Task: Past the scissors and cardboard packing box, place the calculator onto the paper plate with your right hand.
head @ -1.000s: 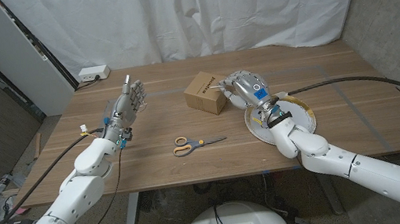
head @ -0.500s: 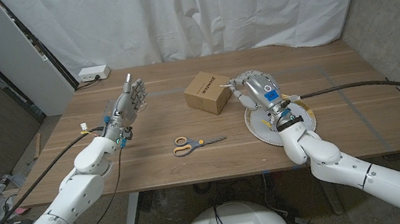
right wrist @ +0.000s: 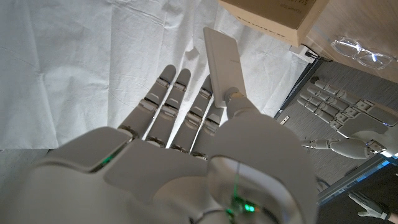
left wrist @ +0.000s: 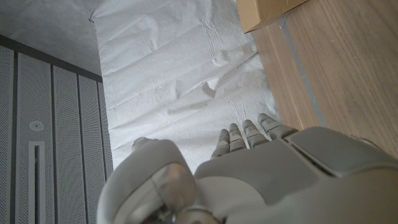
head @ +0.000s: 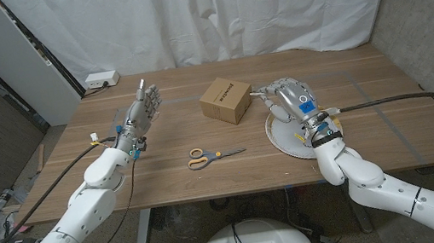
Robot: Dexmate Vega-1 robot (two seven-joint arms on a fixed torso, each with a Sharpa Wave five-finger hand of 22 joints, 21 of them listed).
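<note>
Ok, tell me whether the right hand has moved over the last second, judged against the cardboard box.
Yes. The right hand, pinching the calculator, has shifted to the robot's right, away from the cardboard box, and now hangs over the paper plate.

Both arms wear smooth white rounded shells with black cables trailing off, ending in a grey segmented left hand (head: pixel 140 111) and a right hand (head: pixel 293 99) with silvery fingers (right wrist: pixel 163 106), a blue patch and a green light.
</note>
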